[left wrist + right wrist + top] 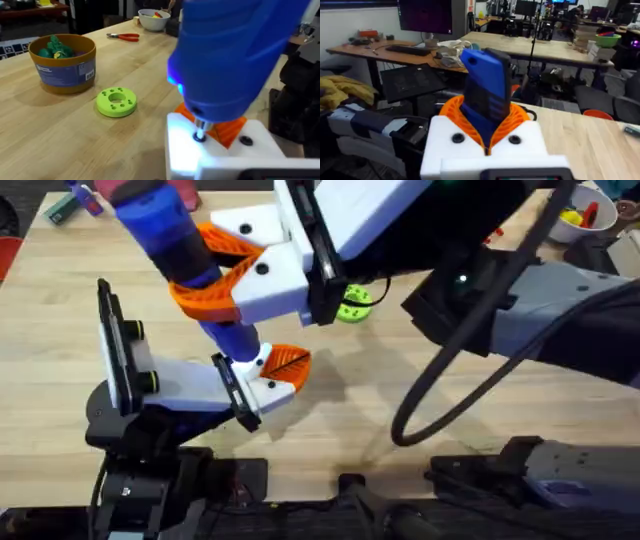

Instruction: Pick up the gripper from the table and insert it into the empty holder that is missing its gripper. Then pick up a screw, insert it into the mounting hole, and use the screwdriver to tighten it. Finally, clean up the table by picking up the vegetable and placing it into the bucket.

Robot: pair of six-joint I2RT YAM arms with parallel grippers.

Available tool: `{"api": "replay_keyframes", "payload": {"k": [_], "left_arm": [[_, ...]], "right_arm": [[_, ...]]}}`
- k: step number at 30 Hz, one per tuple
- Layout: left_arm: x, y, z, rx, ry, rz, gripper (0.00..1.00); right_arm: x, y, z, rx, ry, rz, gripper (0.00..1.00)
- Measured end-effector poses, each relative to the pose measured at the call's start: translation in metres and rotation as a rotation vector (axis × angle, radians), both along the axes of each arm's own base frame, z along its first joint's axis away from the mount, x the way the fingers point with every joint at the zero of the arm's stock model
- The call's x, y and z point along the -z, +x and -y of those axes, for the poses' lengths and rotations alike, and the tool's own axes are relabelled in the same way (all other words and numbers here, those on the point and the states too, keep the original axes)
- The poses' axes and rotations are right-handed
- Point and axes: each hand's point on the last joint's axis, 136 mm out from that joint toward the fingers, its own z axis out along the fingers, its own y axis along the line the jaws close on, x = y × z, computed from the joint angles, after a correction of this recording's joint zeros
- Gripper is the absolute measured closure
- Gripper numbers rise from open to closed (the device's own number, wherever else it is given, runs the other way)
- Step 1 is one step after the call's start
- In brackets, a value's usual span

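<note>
My right gripper point(215, 275) reaches across the table point(420, 410) and is shut on the blue screwdriver point(175, 235), held nearly upright between its orange pads point(452, 107). The screwdriver point(235, 55) glows blue at its nose, and its bit presses on a screw point(199, 136) in the white holder point(220, 150). That holder point(262, 385) sits at the front of my left gripper point(285, 370) and carries the orange gripper wedge point(290, 363). The bucket point(62, 62) holds green toys. The vegetable is out of view.
A green holed disc point(116, 101) lies on the table near the bucket. Red-handled pliers point(125, 36) and a white bowl point(153, 19) of toys lie farther back. A black cable point(450, 370) loops over the table's right half.
</note>
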Motion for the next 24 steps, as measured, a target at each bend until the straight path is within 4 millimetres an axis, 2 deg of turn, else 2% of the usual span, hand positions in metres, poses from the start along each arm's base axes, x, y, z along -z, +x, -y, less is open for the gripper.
{"api": "replay_keyframes", "payload": {"k": [4,10,14,17,20,21,22,24], "left_arm": [[0.0,0.0,0.0,0.0,0.0,0.0,0.993],[0.0,0.0,0.0,0.0,0.0,0.0,0.993],[0.0,0.0,0.0,0.0,0.0,0.0,0.993],[0.0,0.0,0.0,0.0,0.0,0.0,0.993],[0.0,0.0,0.0,0.0,0.0,0.0,0.993],[0.0,0.0,0.0,0.0,0.0,0.0,0.993],[0.0,0.0,0.0,0.0,0.0,0.0,0.993],[0.0,0.0,0.0,0.0,0.0,0.0,0.993]], "right_arm": [[-0.007,0.003,0.004,0.026,0.01,-0.008,0.977],[-0.039,-0.002,0.025,0.07,0.063,0.03,0.977],[-0.036,0.005,0.031,0.112,0.002,-0.038,0.977],[-0.019,0.022,0.034,0.168,-0.119,-0.138,0.977],[0.004,0.048,0.046,0.292,-0.281,-0.238,0.977],[0.012,0.056,0.054,0.348,-0.342,-0.258,0.977],[0.019,0.078,0.083,0.517,-0.474,-0.243,0.978],[0.014,0.091,0.103,0.626,-0.525,-0.19,0.978]]}}
